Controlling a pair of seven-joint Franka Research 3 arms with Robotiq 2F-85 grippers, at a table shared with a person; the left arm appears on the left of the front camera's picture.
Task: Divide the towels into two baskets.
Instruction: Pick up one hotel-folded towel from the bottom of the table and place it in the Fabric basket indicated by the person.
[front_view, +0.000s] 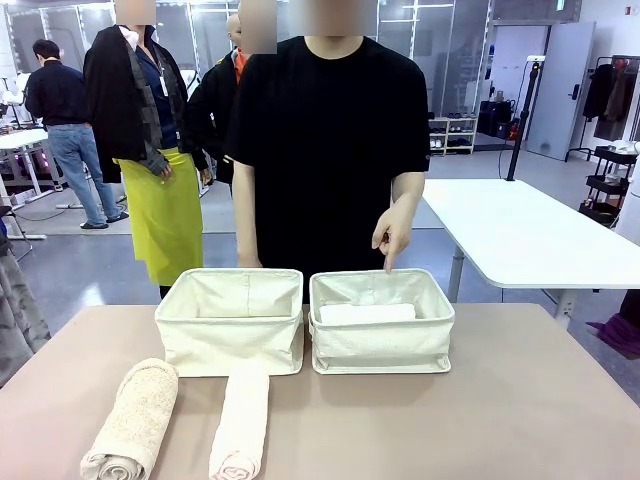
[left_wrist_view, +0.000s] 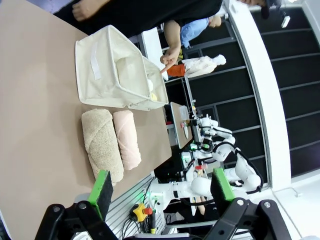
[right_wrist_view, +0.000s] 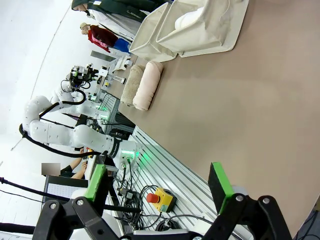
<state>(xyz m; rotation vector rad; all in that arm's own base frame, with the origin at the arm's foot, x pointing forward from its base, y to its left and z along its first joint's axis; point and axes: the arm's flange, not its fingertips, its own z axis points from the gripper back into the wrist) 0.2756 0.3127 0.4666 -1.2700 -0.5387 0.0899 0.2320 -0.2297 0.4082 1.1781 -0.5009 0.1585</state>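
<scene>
Two cream canvas baskets stand side by side mid-table: the left basket (front_view: 230, 335) and the right basket (front_view: 380, 345). A white towel (front_view: 367, 313) lies in the right one, and a person's hand (front_view: 393, 232) points down into it. The tan towel (front_view: 133, 420) and the cream towel (front_view: 240, 425) lie on the table in front of the left basket. In the left wrist view a pale roll (left_wrist_view: 131, 75) shows inside a basket (left_wrist_view: 97, 65), with a yellowish bit (left_wrist_view: 153, 95) at its mouth. My left gripper (left_wrist_view: 161, 186) and right gripper (right_wrist_view: 157, 182) are both open, holding nothing and well back from the baskets.
The person in black stands at the table's far edge behind the baskets. A white table (front_view: 530, 235) stands beyond at the right. Bare brown tabletop (front_view: 500, 420) stretches right of the towels.
</scene>
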